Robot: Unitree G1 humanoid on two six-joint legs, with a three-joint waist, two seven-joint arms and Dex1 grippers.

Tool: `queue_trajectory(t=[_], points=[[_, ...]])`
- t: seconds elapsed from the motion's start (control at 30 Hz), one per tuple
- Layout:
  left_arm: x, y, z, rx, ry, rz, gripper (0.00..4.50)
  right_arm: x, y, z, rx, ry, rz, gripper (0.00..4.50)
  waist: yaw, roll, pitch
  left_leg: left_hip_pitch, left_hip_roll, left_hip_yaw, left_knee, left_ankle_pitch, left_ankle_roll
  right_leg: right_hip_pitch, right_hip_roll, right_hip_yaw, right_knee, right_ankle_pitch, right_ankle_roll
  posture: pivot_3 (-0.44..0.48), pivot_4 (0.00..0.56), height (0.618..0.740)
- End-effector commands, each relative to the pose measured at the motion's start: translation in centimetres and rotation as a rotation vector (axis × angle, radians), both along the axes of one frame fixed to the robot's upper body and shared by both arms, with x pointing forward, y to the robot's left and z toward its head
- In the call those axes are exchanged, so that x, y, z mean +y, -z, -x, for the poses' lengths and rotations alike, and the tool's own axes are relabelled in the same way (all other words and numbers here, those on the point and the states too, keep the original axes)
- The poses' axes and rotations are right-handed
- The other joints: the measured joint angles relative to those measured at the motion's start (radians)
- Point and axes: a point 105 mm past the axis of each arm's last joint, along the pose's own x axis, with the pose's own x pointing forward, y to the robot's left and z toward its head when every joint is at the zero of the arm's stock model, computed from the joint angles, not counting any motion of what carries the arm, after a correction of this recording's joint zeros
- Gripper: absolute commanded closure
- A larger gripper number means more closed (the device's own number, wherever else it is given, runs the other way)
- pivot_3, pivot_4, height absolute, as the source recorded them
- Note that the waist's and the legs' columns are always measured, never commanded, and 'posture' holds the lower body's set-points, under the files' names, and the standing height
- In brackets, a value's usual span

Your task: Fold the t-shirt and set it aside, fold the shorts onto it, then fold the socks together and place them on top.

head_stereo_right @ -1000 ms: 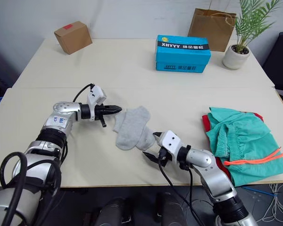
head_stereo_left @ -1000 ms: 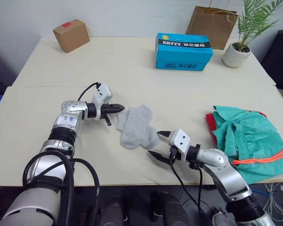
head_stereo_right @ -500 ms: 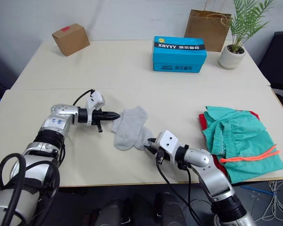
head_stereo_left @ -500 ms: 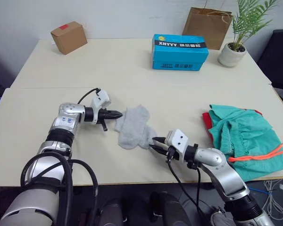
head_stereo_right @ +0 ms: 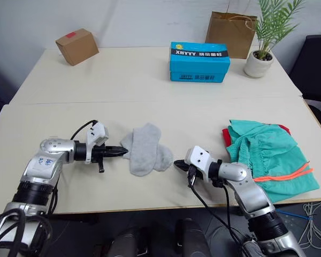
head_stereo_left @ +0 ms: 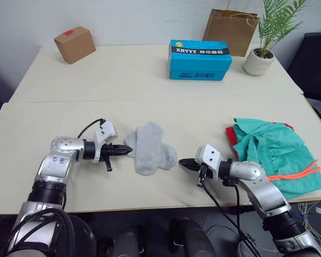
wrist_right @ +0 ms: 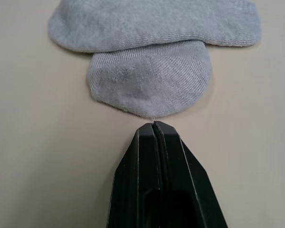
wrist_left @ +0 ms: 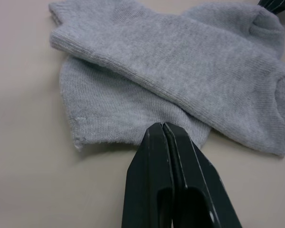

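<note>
The right gripper [head_stereo_left: 182, 161], seen open beside the socks [head_stereo_left: 148, 147] a second ago, has been closed and drawn back; its tip is now just clear of the toe end. The left gripper [head_stereo_left: 129, 151] stays closed, its tip touching the near edge of the socks. The socks lie flat, one overlapping the other.

- The socks [wrist_left: 180, 61] are grey ribbed knit cloth, matt and slightly fuzzy.
- The table [head_stereo_left: 150, 75] has a smooth, matt cream top.
- The left gripper [wrist_left: 162, 127] and right gripper [wrist_right: 153, 126] have smooth black plastic-looking fingers with a faint sheen.
- The shorts [head_stereo_left: 273, 150] are soft, crumpled teal cloth.
- The box [head_stereo_left: 199, 52] is glossy blue printed card.
- The carton [head_stereo_left: 74, 44] and bag [head_stereo_left: 229, 25] are matt brown cardboard and paper.
</note>
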Motion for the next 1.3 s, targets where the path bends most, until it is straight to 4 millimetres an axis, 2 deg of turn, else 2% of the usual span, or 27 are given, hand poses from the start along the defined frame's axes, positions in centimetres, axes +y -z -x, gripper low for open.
queue_trajectory(t=[0.03, 0.23, 0.4, 0.5, 0.53, 0.6, 0.67, 0.7, 0.77, 0.87, 1.0, 1.07, 1.13, 1.23, 1.3], points=[[-0.1, 0.3, 1.8, 0.042, -0.023, 0.008, 4.5, -0.6, -1.2, -0.4, -0.043, -0.033, -0.008, 4.49, -0.001, 0.0, 0.0, 0.0, 0.0, 0.0, 0.0, 0.0, 0.0, 0.0, 0.0, 0.0, 0.0, 0.0, 0.0, 0.0, 0.15, 0.74], [-0.4, 0.7, 4.2, 0.068, -0.046, 0.03, 4.5, -1.0, -1.9, -0.9, -0.064, -0.1, -0.01, 4.49, 0.001, 0.0, 0.0, 0.001, 0.0, 0.0, -0.001, 0.0, 0.0, 0.0, 0.0, 0.001, 0.0, 0.0, 0.0, 0.0, 0.15, 0.74], [1.1, -0.9, 5.0, 0.021, -0.092, 0.092, 4.5, 0.3, -3.7, -1.4, -0.065, -0.116, -0.104, 4.49, -0.003, 0.0, 0.0, 0.002, 0.001, 0.0, -0.001, 0.0, -0.001, 0.001, 0.0, 0.001, 0.0, 0.0, -0.001, 0.0, 0.15, 0.74], [1.7, -1.9, 5.2, 0.001, -0.098, 0.15, 4.5, 0.8, -4.6, -0.6, -0.013, -0.139, -0.191, 4.49, 0.001, 0.0, 0.0, 0.002, 0.001, 0.0, -0.002, 0.0, -0.002, 0.001, 0.0, 0.001, 0.0, -0.001, -0.002, 0.0, 0.15, 0.74], [2.3, -2.6, 5.2, -0.001, -0.109, 0.179, 4.5, 1.0, -5.0, 0.6, 0.07, -0.19, -0.234, 4.49, 0.004, 0.0, 0.0, 0.002, 0.001, 0.0, -0.002, 0.0, -0.001, 0.001, -0.001, 0.001, 0.0, -0.001, -0.002, 0.0, 0.15, 0.74], [3.2, -3.6, 5.0, -0.003, -0.122, 0.212, 4.5, 1.4, -5.7, 2.2, 0.138, -0.247, -0.272, 3.93, 0.005, 0.0, 0.0, 0.002, 0.0, -0.001, -0.002, 0.0, -0.001, 0.001, -0.002, 0.001, 0.0, -0.001, -0.002, 0.0, 0.15, 0.74], [4.0, -4.6, 4.0, -0.04, -0.137, 0.213, 4.5, 1.8, -6.1, 3.2, 0.182, -0.251, -0.305, 3.28, 0.005, 0.0, 0.0, 0.002, 0.0, -0.001, -0.002, -0.001, 0.0, 0.001, -0.003, 0.0, 0.0, -0.001, -0.002, 0.0, 0.15, 0.74], [4.1, -5.0, 3.4, -0.058, -0.14, 0.213, 4.31, 2.0, -6.1, 3.6, 0.215, -0.249, -0.314, 2.93, 0.005, 0.0, 0.0, 0.002, -0.001, -0.002, -0.002, -0.001, 0.001, 0.002, -0.003, 0.0, 0.0, -0.001, -0.002, 0.0, 0.15, 0.74], [4.0, -5.3, 2.4, -0.062, -0.145, 0.214, 3.91, 2.2, -5.5, 4.4, 0.296, -0.22, -0.311, 2.24, 0.006, 0.0, 0.0, 0.002, -0.001, -0.002, -0.002, -0.001, 0.001, 0.002, -0.004, -0.001, 0.0, 0.0, -0.002, 0.0, 0.15, 0.74], [3.3, -5.0, -0.1, -0.032, -0.136, 0.179, 2.98, 2.7, -4.2, 5.7, 0.462, -0.131, -0.325, 1.23, 0.013, 0.0, 0.0, 0.002, -0.001, -0.003, -0.002, -0.001, 0.001, 0.003, -0.004, -0.002, 0.0, 0.0, -0.003, 0.0, 0.15, 0.74], [2.4, -4.4, -2.3, 0.053, -0.143, 0.172, 1.78, 3.0, -3.2, 6.7, 0.629, -0.05, -0.338, 0.0, 0.012, -0.001, 0.0, 0.002, -0.002, -0.002, -0.002, -0.001, 0.001, 0.002, -0.004, -0.002, 0.0, 0.0, -0.003, 0.0, 0.15, 0.74], [2.0, -4.1, -3.7, 0.125, -0.175, 0.165, 1.2, 2.9, -1.9, 6.9, 0.741, 0.041, -0.315, 0.0, 0.015, -0.001, -0.001, 0.001, -0.002, -0.002, -0.002, -0.001, 0.001, 0.002, -0.004, -0.003, 0.0, 0.0, -0.003, 0.0, 0.15, 0.74], [1.3, -4.3, -4.2, 0.181, -0.161, 0.173, 1.2, 2.9, -0.8, 6.8, 0.783, 0.126, -0.253, 0.0, 0.013, -0.002, -0.001, 0.0, -0.002, -0.003, -0.002, 0.0, 0.001, 0.001, -0.003, -0.004, 0.0, 0.0, -0.003, 0.0, 0.15, 0.74], [0.8, -3.7, -3.9, 0.276, -0.142, 0.148, 1.2, 3.1, -0.8, 5.9, 0.793, 0.21, -0.274, 0.0, -0.001, -0.002, -0.001, -0.002, -0.002, -0.002, -0.002, 0.0, 0.0, -0.001, -0.003, -0.003, 0.001, 0.0, -0.003, 0.0, 0.15, 0.74], [0.8, -3.1, -4.3, 0.261, -0.139, 0.096, 1.2, 3.2, -0.7, 5.4, 0.796, 0.255, -0.28, 0.0, -0.003, -0.002, -0.001, -0.002, -0.001, -0.002, -0.002, 0.0, -0.001, -0.001, -0.002, -0.003, 0.001, 0.0, -0.003, 0.0, 0.15, 0.74]])
